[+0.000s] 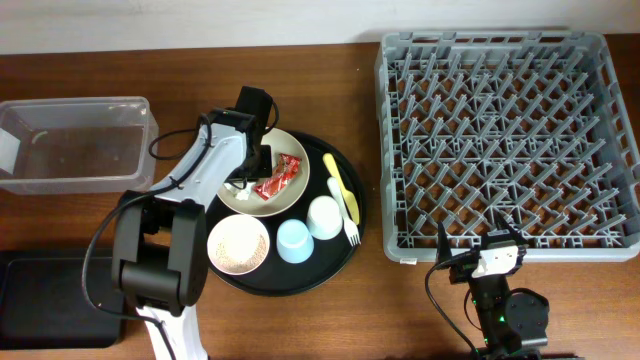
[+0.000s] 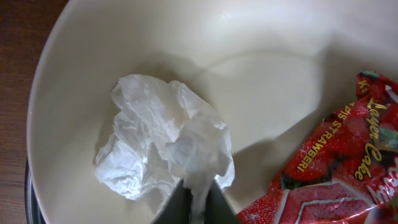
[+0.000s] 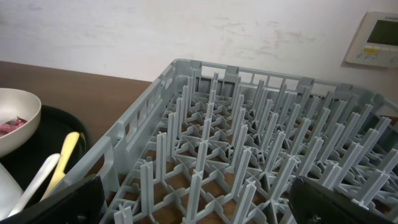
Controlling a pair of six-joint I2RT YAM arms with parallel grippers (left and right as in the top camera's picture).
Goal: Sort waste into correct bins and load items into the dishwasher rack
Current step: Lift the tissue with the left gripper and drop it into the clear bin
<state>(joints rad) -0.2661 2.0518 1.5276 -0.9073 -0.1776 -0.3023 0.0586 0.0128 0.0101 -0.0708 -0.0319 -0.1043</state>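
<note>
My left gripper (image 2: 198, 202) is down in the large cream bowl (image 1: 243, 200) and shut on the crumpled white tissue (image 2: 161, 140). The red snack wrapper (image 1: 280, 178) lies in the same bowl, just right of the fingers, and also shows in the left wrist view (image 2: 336, 168). The white bowl (image 1: 238, 244) holds pinkish-brown grains. The light blue cup (image 1: 295, 240), white cup (image 1: 324, 216) and white fork (image 1: 341, 197) lie on the round black tray (image 1: 330, 265). My right gripper (image 3: 196, 205) is open at the near edge of the grey dishwasher rack (image 1: 505, 140).
The clear tub (image 1: 75, 143) stands at the left. The flat black bin (image 1: 50, 300) is at the front left corner. The rack fills the right wrist view (image 3: 249, 155). Bare wood lies between the tray and the rack.
</note>
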